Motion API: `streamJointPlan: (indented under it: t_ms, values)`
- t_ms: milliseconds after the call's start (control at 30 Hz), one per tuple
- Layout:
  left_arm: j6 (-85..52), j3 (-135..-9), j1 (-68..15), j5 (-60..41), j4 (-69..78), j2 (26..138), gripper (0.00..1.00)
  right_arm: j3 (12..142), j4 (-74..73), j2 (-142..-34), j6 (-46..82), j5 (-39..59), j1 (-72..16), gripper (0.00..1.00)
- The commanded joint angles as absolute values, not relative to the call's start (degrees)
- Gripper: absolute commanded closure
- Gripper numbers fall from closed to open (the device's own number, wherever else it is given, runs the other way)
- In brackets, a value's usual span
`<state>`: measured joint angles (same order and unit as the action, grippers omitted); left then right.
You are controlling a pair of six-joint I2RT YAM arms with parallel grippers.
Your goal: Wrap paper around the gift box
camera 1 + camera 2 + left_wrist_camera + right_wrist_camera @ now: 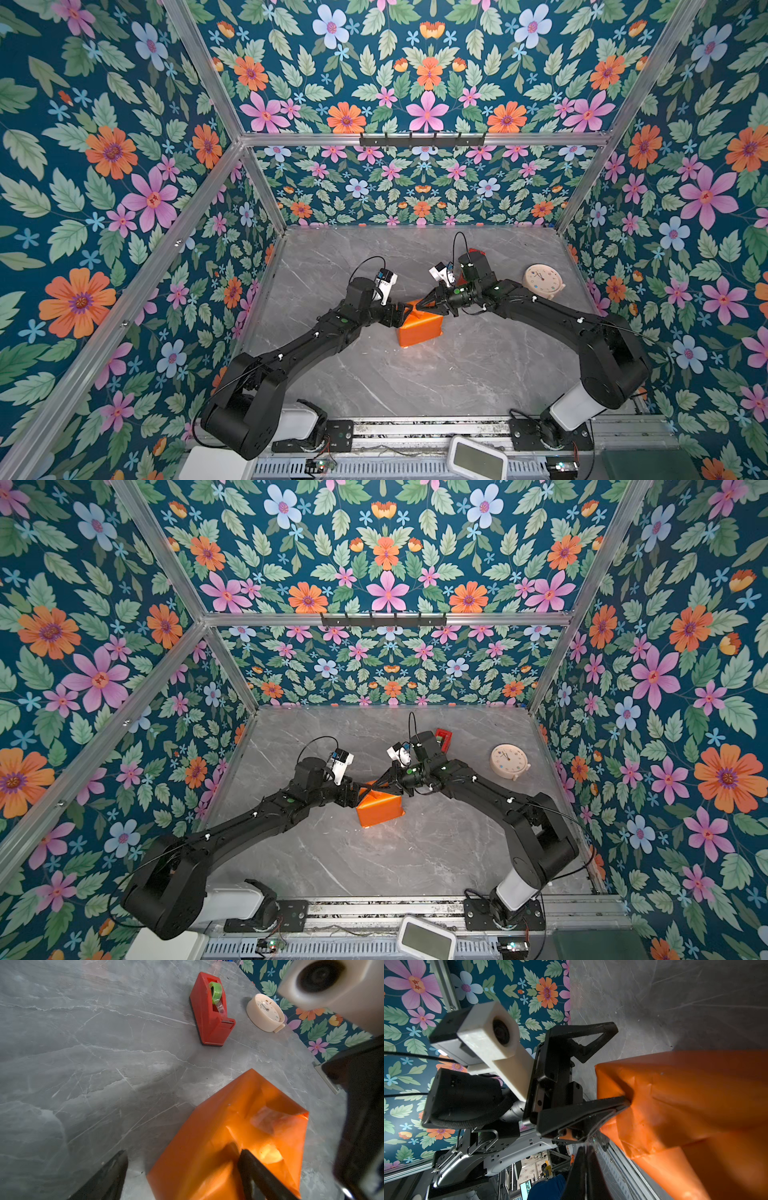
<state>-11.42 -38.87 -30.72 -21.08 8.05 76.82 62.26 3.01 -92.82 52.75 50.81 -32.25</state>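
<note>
- The paper (419, 330), orange side out, forms a creased, boxy parcel near the middle of the grey marble table (415, 382), between the two arms.
- The gift box is hidden inside the parcel (only orange faces show).
- The left gripper (620, 1064) has its jaws spread wide. One of its fingers (591, 1109) presses its tip into a dent in the parcel's end face, and the other stands clear above bare table.
- The right gripper (419, 304) hangs over the parcel's far top edge with its jaws pressed together. Whether anything thin is pinched between them I cannot tell.
- A red tape dispenser (209, 1020) stands beyond the parcel, apart from it.
- A cream clock (265, 1013) lies near the dispenser, by the right wall.
</note>
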Motion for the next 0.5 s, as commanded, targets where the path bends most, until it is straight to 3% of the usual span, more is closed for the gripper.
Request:
streamJointPlan:
  t_ms: [0, 467]
  values:
    - [-9.0, -38.4, -30.8, -20.3, 0.7, 77.2, 0.15, 62.8, 0.7, -93.5, 53.6, 52.1, -32.3, 1.0]
    - [-9.0, -38.5, -30.8, -20.3, 0.7, 77.6, 0.15, 60.9, -3.1, -94.5, 55.9, 52.9, -33.1, 1.0]
